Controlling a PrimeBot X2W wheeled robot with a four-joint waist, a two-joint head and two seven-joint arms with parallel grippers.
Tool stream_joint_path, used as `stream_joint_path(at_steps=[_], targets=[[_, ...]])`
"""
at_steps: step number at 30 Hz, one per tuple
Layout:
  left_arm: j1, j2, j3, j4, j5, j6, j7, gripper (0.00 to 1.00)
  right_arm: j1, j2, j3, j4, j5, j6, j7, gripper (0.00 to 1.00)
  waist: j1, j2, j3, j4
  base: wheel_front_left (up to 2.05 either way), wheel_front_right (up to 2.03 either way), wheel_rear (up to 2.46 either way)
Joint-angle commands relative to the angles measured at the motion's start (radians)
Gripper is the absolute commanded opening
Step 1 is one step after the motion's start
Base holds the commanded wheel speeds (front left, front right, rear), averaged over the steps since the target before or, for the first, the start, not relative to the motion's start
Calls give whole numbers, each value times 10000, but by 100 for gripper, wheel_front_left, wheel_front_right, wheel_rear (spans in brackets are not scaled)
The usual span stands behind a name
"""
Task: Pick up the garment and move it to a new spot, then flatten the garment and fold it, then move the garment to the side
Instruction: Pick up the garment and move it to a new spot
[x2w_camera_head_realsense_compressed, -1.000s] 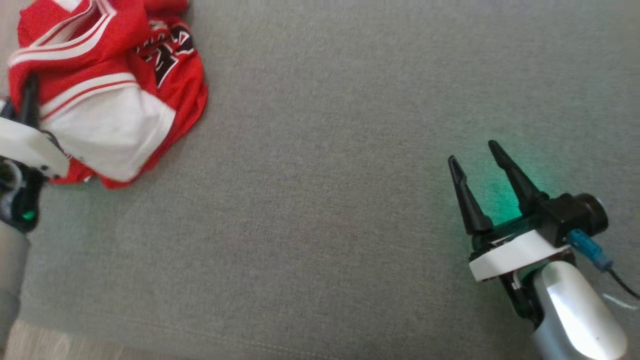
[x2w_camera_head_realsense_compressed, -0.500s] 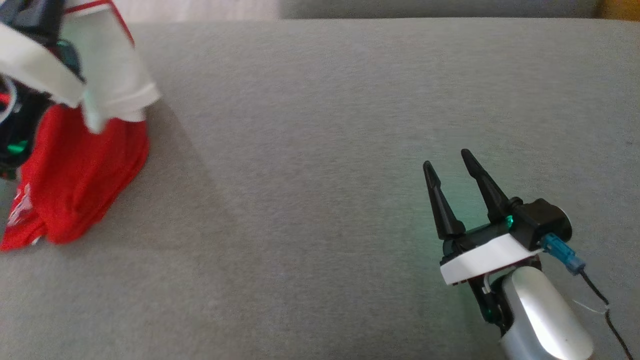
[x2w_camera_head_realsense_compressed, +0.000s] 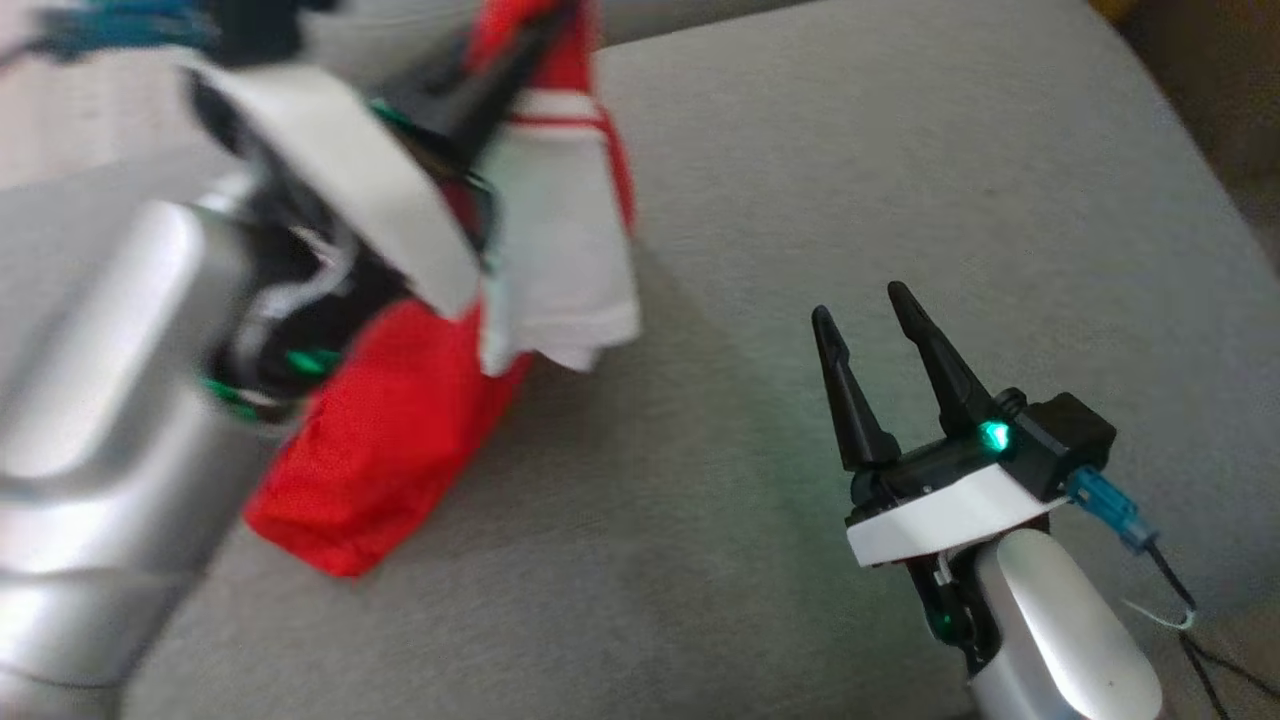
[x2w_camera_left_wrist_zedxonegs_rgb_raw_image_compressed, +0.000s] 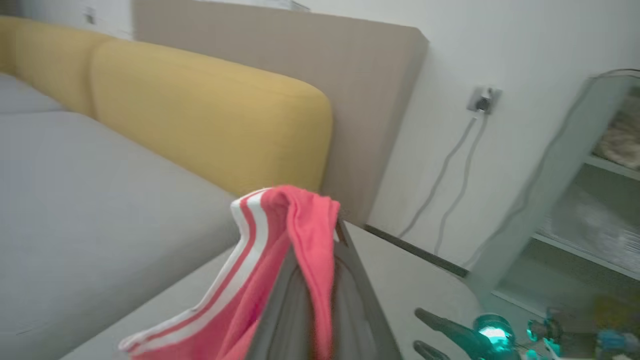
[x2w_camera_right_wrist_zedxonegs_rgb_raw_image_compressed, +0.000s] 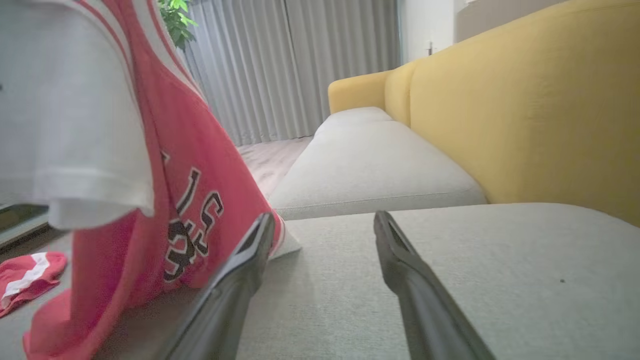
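The garment (x2w_camera_head_realsense_compressed: 390, 450) is a red and white jersey with black lettering. It hangs from my left gripper (x2w_camera_head_realsense_compressed: 545, 30), which is shut on its upper edge at the head view's top left, blurred. The lower red end touches the grey cushion (x2w_camera_head_realsense_compressed: 900, 150). In the left wrist view, red cloth with white stripes (x2w_camera_left_wrist_zedxonegs_rgb_raw_image_compressed: 300, 220) drapes over my closed left gripper (x2w_camera_left_wrist_zedxonegs_rgb_raw_image_compressed: 325, 240). My right gripper (x2w_camera_head_realsense_compressed: 860, 305) is open and empty, low over the cushion to the right of the garment. In the right wrist view my right gripper (x2w_camera_right_wrist_zedxonegs_rgb_raw_image_compressed: 324, 217) points past the hanging jersey (x2w_camera_right_wrist_zedxonegs_rgb_raw_image_compressed: 200, 165) on its left.
The grey seat has a yellow backrest (x2w_camera_right_wrist_zedxonegs_rgb_raw_image_compressed: 525, 110) and a seam to a second cushion (x2w_camera_right_wrist_zedxonegs_rgb_raw_image_compressed: 360, 160). A wall socket with cables (x2w_camera_left_wrist_zedxonegs_rgb_raw_image_compressed: 480, 100) and a shelf (x2w_camera_left_wrist_zedxonegs_rgb_raw_image_compressed: 575, 200) stand beyond the sofa's end. A small red-and-white piece of cloth (x2w_camera_right_wrist_zedxonegs_rgb_raw_image_compressed: 30, 280) lies low at the left.
The head camera has shifted. My left gripper has raised the garment off the cushion, from a crumpled heap to hanging, and now stands nearer my right gripper. The right gripper stays open.
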Motion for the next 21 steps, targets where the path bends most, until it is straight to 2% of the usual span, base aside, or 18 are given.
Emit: stream_joint_path(at_steps=[1,3,4,9,10,11,12,15,19,21], targets=[[-343,146,370,-245,53,64,17,0,-166,140,221,-397,92,77,-106,100,1,0,193,-834,0,0,0],[-345,-503,-21,96,58,111,-43,0,-155,160,240,-506,183,77,-106,100,1,0,285,-1179,0,0,0],[-324,-1134,-477,736,250,123,-209,0,-119,172,262,-560,262,77,-106,100,1,0,367,-1459,0,0,0],[-43,-2613,-1519,3105,1011,-54,-1343,0,-89,180,451,-623,558,77,-106,100,1,0,557,-1961,0,0,0],[18,-2825,-1679,3640,1246,-65,-1679,14,-80,180,472,-627,595,77,-106,100,1,0,559,-2021,0,0,0],[67,-3000,-1824,4163,1532,-43,-2064,42,-61,180,496,-625,613,77,-106,100,1,0,546,-2068,0,0,0],[122,-3166,-1955,4654,1795,2,-2439,100,-36,181,519,-618,618,77,-106,100,1,0,524,-2102,0,0,0],[270,-3599,-2286,5668,2185,24,-3205,100,47,181,469,-602,558,77,-106,100,1,0,489,-2056,0,0,0],[460,-3858,-2462,6089,2320,20,-3986,100,145,182,211,-637,260,77,-106,100,1,0,351,-1674,0,0,0],[836,-3802,-2356,6007,2468,311,-4739,100,211,182,-77,-721,-71,77,-106,100,1,0,137,-1291,0,0,0]])
